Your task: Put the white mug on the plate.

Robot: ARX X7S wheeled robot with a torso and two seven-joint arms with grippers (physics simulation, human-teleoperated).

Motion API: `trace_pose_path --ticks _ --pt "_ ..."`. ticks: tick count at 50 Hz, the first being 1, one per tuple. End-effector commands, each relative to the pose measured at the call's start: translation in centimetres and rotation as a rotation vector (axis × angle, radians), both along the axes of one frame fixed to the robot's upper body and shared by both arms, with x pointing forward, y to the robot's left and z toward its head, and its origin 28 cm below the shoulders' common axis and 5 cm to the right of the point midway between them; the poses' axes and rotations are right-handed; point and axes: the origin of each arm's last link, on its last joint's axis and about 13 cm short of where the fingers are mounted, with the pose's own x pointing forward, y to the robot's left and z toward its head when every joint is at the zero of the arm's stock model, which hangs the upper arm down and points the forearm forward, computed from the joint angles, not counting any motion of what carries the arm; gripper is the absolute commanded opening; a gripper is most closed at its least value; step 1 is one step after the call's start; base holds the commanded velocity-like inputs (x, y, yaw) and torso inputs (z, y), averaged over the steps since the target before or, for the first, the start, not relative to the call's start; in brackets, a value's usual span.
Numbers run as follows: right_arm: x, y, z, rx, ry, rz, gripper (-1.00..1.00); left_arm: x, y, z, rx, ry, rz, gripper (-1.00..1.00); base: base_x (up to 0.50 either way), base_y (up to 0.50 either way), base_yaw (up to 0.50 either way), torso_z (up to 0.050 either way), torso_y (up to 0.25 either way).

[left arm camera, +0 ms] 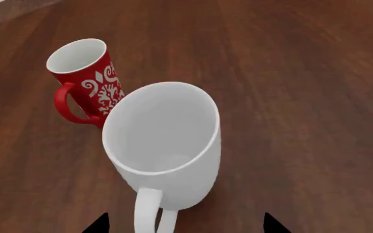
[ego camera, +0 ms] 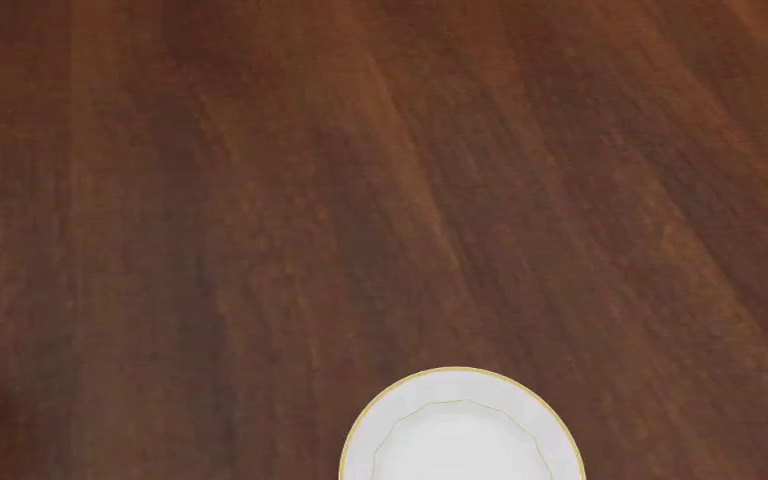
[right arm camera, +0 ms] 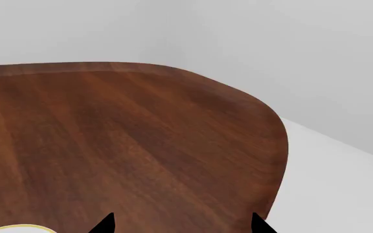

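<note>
Left wrist view: the white mug point(left arm camera: 163, 145) stands upright on the wooden table point(left arm camera: 303, 97), its loop handle turned toward the camera and lying between the two dark fingertips of the left gripper point(left arm camera: 185, 224). The fingertips sit wide apart, one to each side of the handle, touching nothing visible; the gripper is spread and empty, placed as if lined up to close on the handle or body. The red mug point(left arm camera: 86, 80) stands just beyond the white one at about 10 o'clock, close enough that a wide approach risks knocking it. Head view: the plate point(ego camera: 460, 430) lies at 6 o'clock on the table, partly cut by the frame edge and bare; a sliver of white at 8 o'clock is probably the white mug, well apart from the plate. Right wrist view: the right gripper point(right arm camera: 181, 224) shows two separated fingertips over bare table, holding nothing, the plate's rim just visible nearby. Judgement: grasp not yet made; transfer remains.
</note>
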Motion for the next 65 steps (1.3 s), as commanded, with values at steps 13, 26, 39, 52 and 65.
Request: trace_pose_path --ticks 13,26,39,52,65 --pt "0.1 0.1 0.0 0.0 0.004 -0.001 1.0 1.4 1.1 -1.1 0.001 0.037 0.038 1.0 0.0 0.0 0.0 0.0 0.0" --pt "-0.1 0.2 0.0 0.002 0.007 -0.006 1.0 2.1 1.3 -1.6 0.001 0.055 0.045 1.0 0.0 0.0 0.0 0.0 0.0" --pt "0.1 0.1 0.0 0.003 0.007 0.0 1.0 2.2 1.6 -2.2 -0.004 0.078 0.068 1.0 0.0 0.0 0.0 0.0 0.0" --pt "0.0 0.0 -0.3 0.006 0.009 0.002 1.0 2.3 2.1 -3.2 -0.012 0.106 0.09 1.0 0.0 0.0 0.0 0.0 0.0" --pt "-0.1 -0.2 -0.6 0.01 0.01 0.004 1.0 2.7 2.4 -3.9 -0.032 0.11 0.101 1.0 0.0 0.0 0.0 0.0 0.0"
